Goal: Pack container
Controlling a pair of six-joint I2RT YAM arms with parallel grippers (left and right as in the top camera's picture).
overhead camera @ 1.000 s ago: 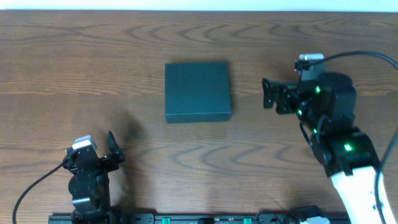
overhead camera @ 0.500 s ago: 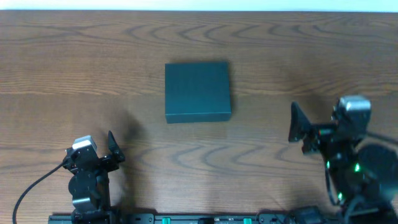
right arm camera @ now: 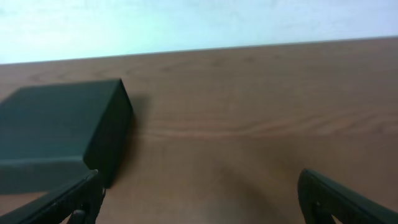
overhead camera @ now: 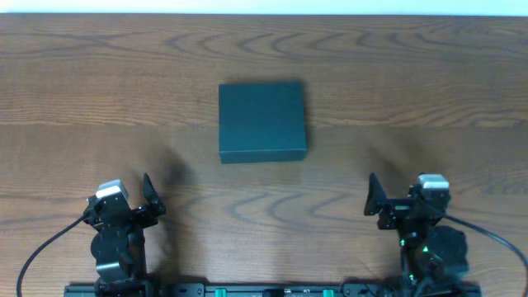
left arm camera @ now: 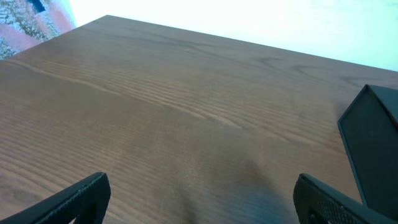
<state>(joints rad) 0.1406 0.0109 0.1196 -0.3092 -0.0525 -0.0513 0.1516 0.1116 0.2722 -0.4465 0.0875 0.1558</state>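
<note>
Container: you had one dark teal, matte, square container (overhead camera: pixel 262 120) lying flat with its lid down, a little toward 12 o'clock from the middle of the tabletop (overhead camera: pixel 99 82).
Bearing from the left: it sat at about 2 o'clock from the left arm's fingers (overhead camera: pixel 148 196), well apart from them.
Bearing from the right: it sat at about 10 o'clock from the right arm's fingers (overhead camera: pixel 374 198), also well apart.
Left fingers: spread wide in the wrist view, nothing between them.
Right fingers: spread wide too, holding nothing.
Weight: you could expect it to be light, being cardboard by the look of it and low-walled.
Stiffness: the top and walls looked flat and crisp, but thin board would likely dent under a hard pinch.
Surface: the matte finish should have given fair grip, not a slippery one.
Where to hold: the top was broad, so spanning it looked doubtful; you would have done better to pinch a wall edge, or catch the lid's free lip to raise it.
Hinge side: you could not tell which edge carried it; no seam showed.
Count: one container, two arms, four fingers.
Goods to pack: none showed in any view.
</note>
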